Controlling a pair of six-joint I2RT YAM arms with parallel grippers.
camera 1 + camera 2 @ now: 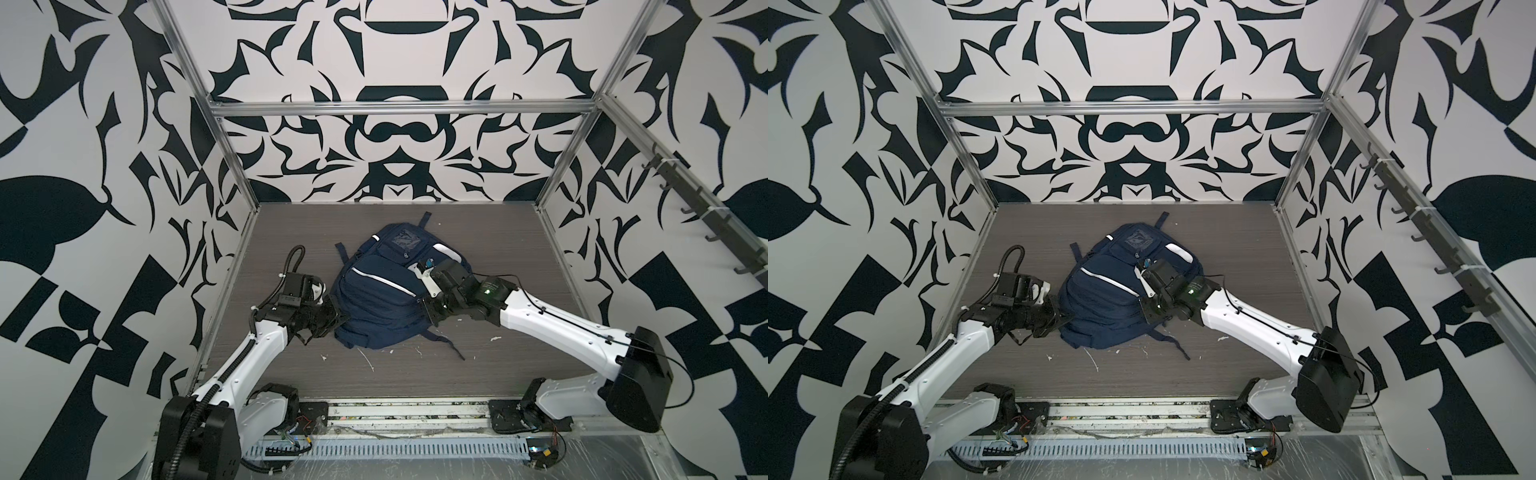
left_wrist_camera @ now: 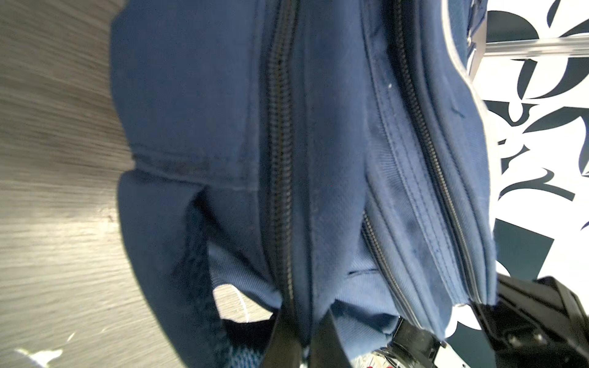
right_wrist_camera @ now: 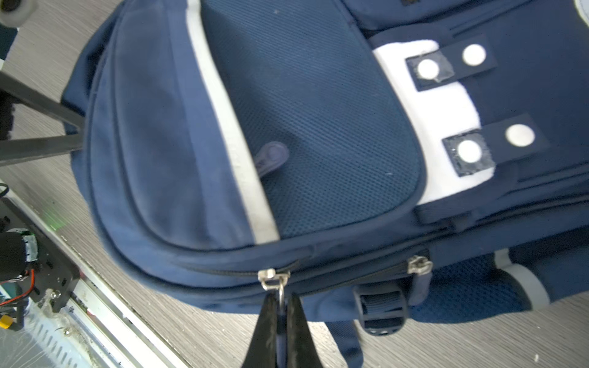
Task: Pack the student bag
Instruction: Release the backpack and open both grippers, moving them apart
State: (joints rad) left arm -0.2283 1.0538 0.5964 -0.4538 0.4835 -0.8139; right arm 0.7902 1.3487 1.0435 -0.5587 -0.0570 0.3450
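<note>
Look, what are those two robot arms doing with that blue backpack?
They are working on the student bag, which lies on the wooden table. The right gripper pinches a silver zipper pull on the bag's side. The left gripper is clamped on the fabric at the opposite edge, apparently to steady the bag. Which way the zipper will go cannot be told.

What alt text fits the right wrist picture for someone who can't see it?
The right gripper pinches the metal zip pull on the side of a navy backpack lying on a grey table. A white stripe runs across its front.
</note>
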